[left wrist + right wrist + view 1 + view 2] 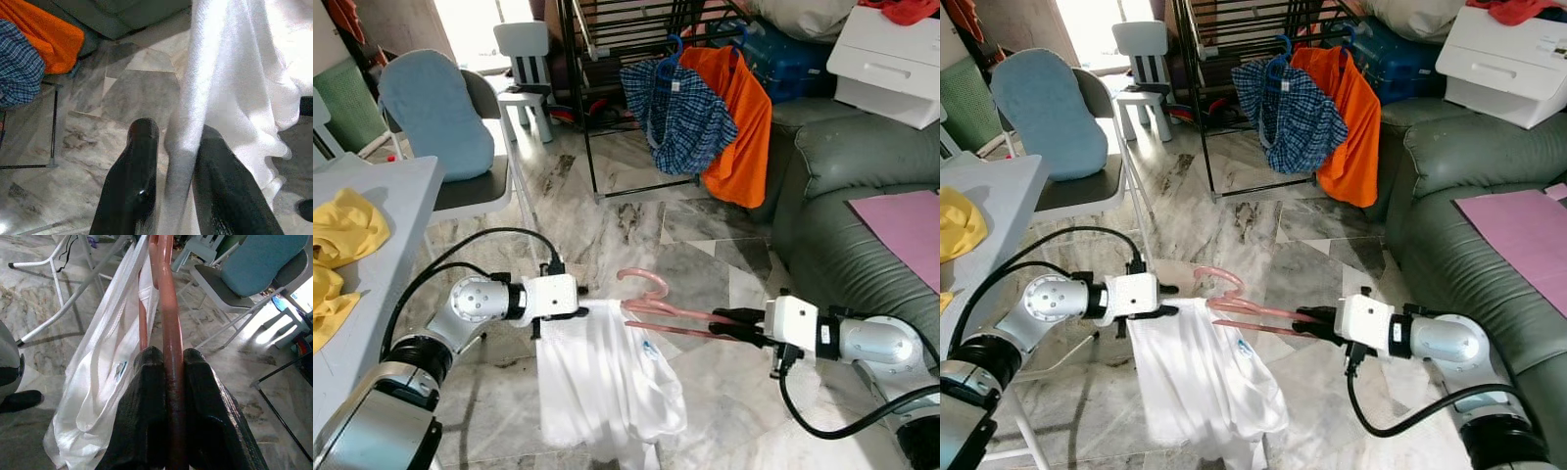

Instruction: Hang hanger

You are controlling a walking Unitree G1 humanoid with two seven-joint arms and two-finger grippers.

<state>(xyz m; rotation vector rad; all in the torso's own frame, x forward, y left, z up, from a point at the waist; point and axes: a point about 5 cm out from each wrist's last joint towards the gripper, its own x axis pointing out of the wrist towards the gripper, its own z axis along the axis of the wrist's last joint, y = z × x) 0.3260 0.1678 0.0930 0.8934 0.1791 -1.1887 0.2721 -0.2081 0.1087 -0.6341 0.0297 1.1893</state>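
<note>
A pink plastic hanger is held level over the marble floor, its hook pointing up. My right gripper is shut on the hanger's right end; the bar runs between its fingers. A white garment hangs from the hanger's left part. My left gripper is open at the garment's upper left edge, a fold of white cloth loose between its fingers. The black drying rack stands at the back with a blue plaid garment and an orange one on hangers.
A grey-green sofa with a pink sheet runs along the right. A table with yellow cloth is at the left, a folding chair with blue cushion behind it. A small white chair stands farther back.
</note>
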